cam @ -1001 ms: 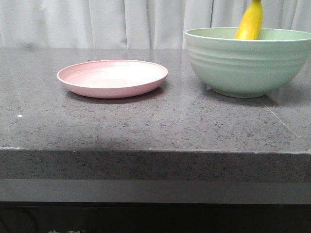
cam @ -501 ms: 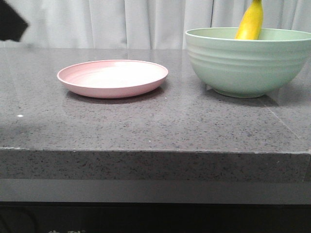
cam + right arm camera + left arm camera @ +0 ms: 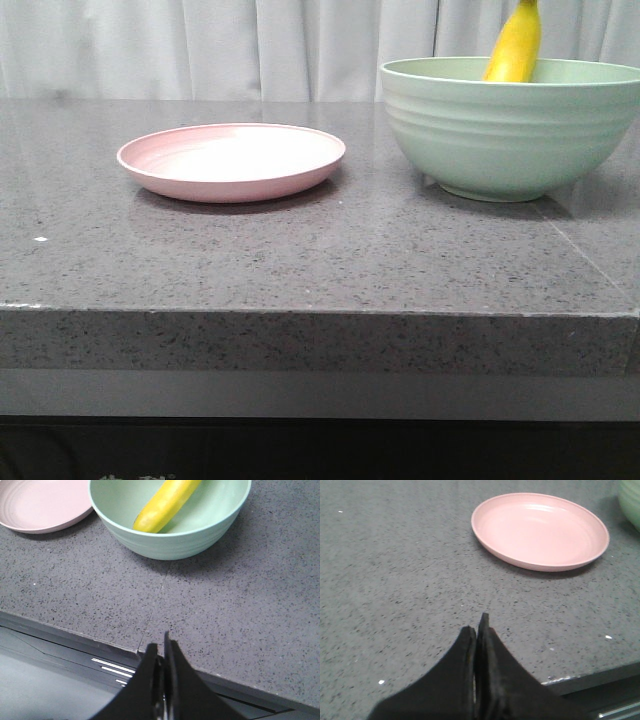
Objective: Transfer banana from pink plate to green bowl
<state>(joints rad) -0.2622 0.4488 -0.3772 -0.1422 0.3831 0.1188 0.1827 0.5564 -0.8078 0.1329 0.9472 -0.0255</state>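
The yellow banana [image 3: 515, 45] leans inside the pale green bowl [image 3: 505, 135] at the right of the counter, one end sticking up above the rim. In the right wrist view the banana [image 3: 165, 505] lies slanted in the bowl [image 3: 170, 535]. The pink plate [image 3: 232, 160] sits empty at centre-left and shows empty in the left wrist view [image 3: 540, 530]. My left gripper [image 3: 477, 627] is shut and empty over the bare counter near its front edge. My right gripper [image 3: 161, 647] is shut and empty above the counter's front edge. Neither gripper shows in the front view.
The dark speckled stone counter [image 3: 320, 250] has a front edge [image 3: 320, 312] close to the camera. A white curtain [image 3: 200, 45] hangs behind it. The plate's edge [image 3: 40, 505] lies beside the bowl in the right wrist view.
A dark shape showed at the front view's top left a moment ago and is gone now. Plate, bowl and banana have not moved.
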